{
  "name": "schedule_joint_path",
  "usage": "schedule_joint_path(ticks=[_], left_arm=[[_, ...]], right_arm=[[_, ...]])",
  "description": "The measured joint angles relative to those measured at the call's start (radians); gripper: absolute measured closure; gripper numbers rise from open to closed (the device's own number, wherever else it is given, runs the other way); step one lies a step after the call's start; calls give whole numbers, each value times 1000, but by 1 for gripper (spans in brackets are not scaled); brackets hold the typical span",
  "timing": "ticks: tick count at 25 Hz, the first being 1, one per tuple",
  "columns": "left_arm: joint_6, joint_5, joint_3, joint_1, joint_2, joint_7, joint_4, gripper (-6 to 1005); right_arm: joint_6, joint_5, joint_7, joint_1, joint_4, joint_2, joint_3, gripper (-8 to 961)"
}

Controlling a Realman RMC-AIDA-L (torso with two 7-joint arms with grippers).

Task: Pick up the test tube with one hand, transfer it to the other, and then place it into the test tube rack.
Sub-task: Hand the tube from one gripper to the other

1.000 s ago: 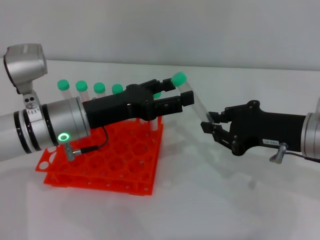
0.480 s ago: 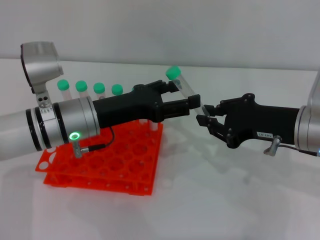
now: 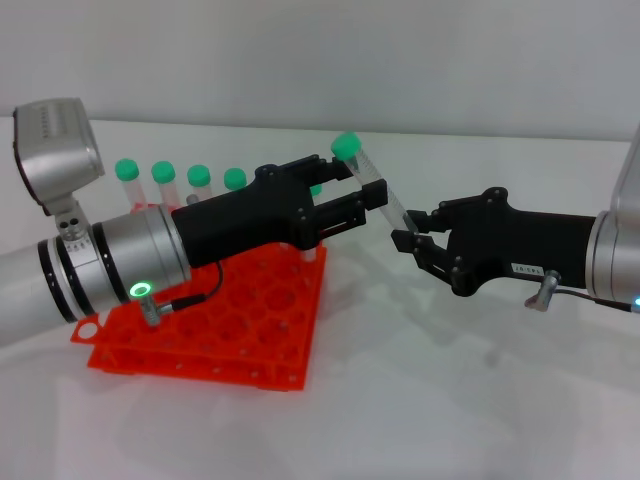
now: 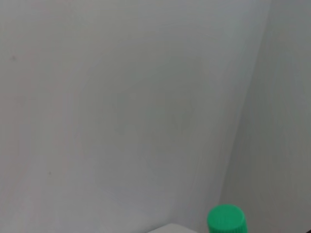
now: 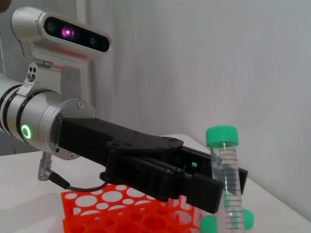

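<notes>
The test tube point(image 3: 378, 193) with its green cap is tilted in the air above the right edge of the orange-red rack point(image 3: 240, 340). My right gripper point(image 3: 406, 236), on the black forearm with the white label, is shut on the tube's lower end. My left gripper point(image 3: 366, 187), on the silver arm with the green light, is open, with its fingers on either side of the tube's middle. The right wrist view shows the tube point(image 5: 227, 179) upright in front of the left gripper's fingers point(image 5: 194, 187). The left wrist view shows only the tube's cap point(image 4: 226, 221).
Several other green-capped tubes point(image 3: 163, 172) stand in the back row of the rack, partly behind my left arm. The rack also shows in the right wrist view point(image 5: 121, 213). The white table lies around it, with a pale wall behind.
My right gripper has held the tube almost still, in the gap between my left gripper's fingers. My left arm has turned a little and its wrist has dropped slightly.
</notes>
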Motion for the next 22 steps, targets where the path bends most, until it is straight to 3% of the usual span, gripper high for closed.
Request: schedule_joint_path(ticks=[1, 9, 22], left_arm=[[0, -3, 0, 0, 0, 2, -4, 375], [-8, -18, 7, 0, 0, -3, -12, 376], [-22, -53, 49, -9, 0, -3, -36, 541]], right_arm=[[0, 0, 0, 0, 0, 0, 0, 750], [0, 0, -3, 1, -8, 0, -15, 749], [-20, 26, -21, 3, 1, 0, -27, 748]])
